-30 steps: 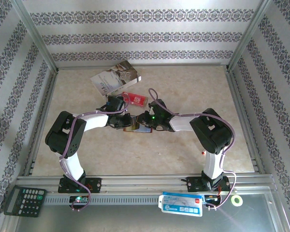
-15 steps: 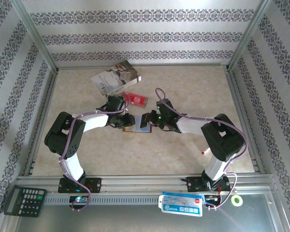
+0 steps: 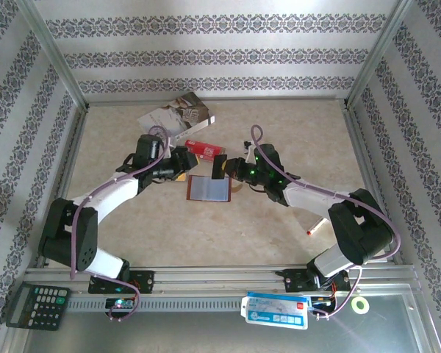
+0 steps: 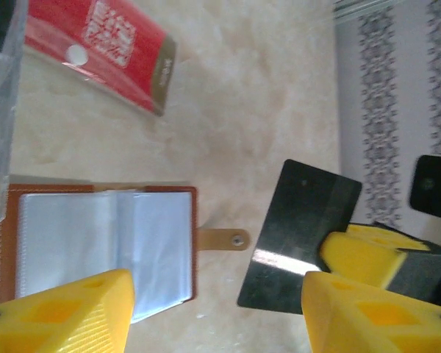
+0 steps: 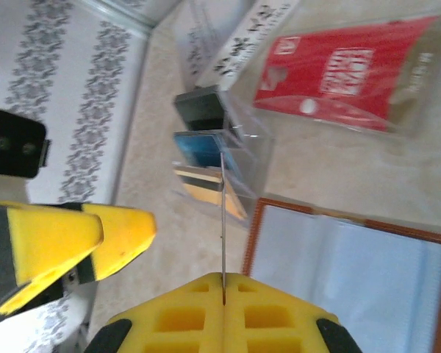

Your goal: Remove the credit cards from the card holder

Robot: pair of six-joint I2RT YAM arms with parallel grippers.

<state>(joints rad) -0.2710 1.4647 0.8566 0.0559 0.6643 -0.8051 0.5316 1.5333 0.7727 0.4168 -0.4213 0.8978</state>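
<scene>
left wrist view showed the left gripper with its yellow jaws standing well apart and nothing between them. it hung over the near edge of the small brown leather bifold card holder. the holder lay flat on the beige table, spread open with its grey-blue sleeves up and its closing tab pointing toward the right gripper. the right gripper was clamped tight on one thin dark rectangular plastic credit card, pinched by one edge and held clear of the holder, just past the tab.

in the right wrist view that card ran edge-on straight out from the pinched fingers. it pointed at a small clear plastic box where dark, blue and tan cards stood. whether the card's long side ran forward i could not tell. the box stood just beside a corner of the holder, nearer the left gripper than the right.

i judged the next move to be handing the held card over to the open left gripper, to slot in beside the others.
</scene>
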